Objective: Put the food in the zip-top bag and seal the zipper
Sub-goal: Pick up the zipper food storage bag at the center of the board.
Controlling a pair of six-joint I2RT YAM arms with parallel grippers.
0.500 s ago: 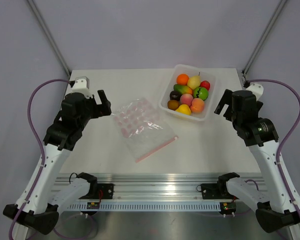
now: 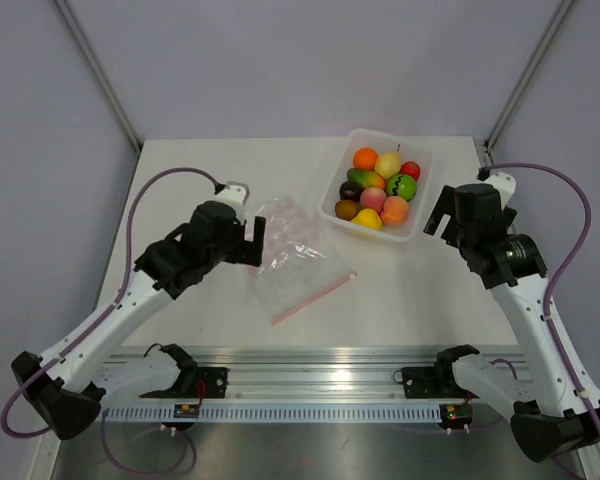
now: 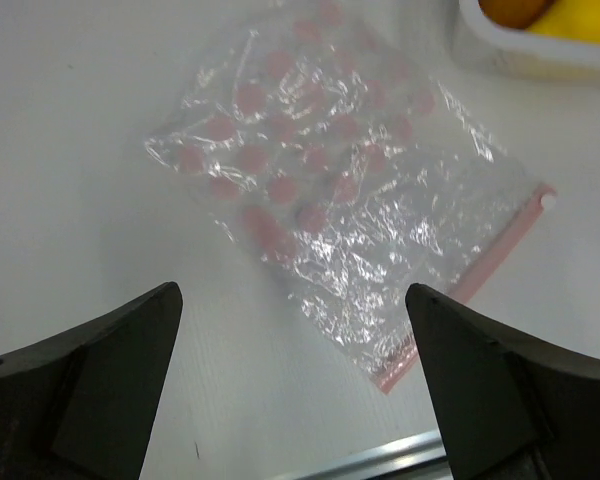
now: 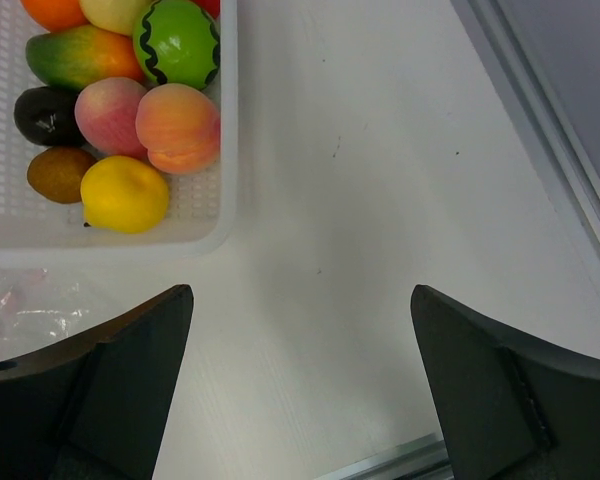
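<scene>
The zip-top bag (image 2: 298, 258) lies flat and crinkled mid-table, clear with pink dots; its pink zipper (image 2: 315, 297) runs along the near right edge. In the left wrist view the bag (image 3: 340, 200) and zipper (image 3: 485, 268) lie just ahead of my open left gripper (image 3: 292, 295). From above, that gripper (image 2: 254, 240) hangs over the bag's left edge and hides part of it. The food (image 2: 378, 190), glossy toy fruits, fills a white tray (image 2: 421, 205) at the back right. My right gripper (image 2: 438, 214) is open beside the tray, holding nothing. The right wrist view shows the food (image 4: 145, 120) left of the right gripper (image 4: 302, 292).
A metal rail (image 2: 310, 360) runs along the table's near edge, with both arm bases on it. Slanted frame posts (image 2: 100, 75) rise at the back corners. The tray's perforated wall (image 4: 226, 150) is close to the right gripper's left finger.
My left arm has swung right and down from the table's left side, so its gripper now hangs over the bag's left edge. The right gripper has stayed nearly in place.
</scene>
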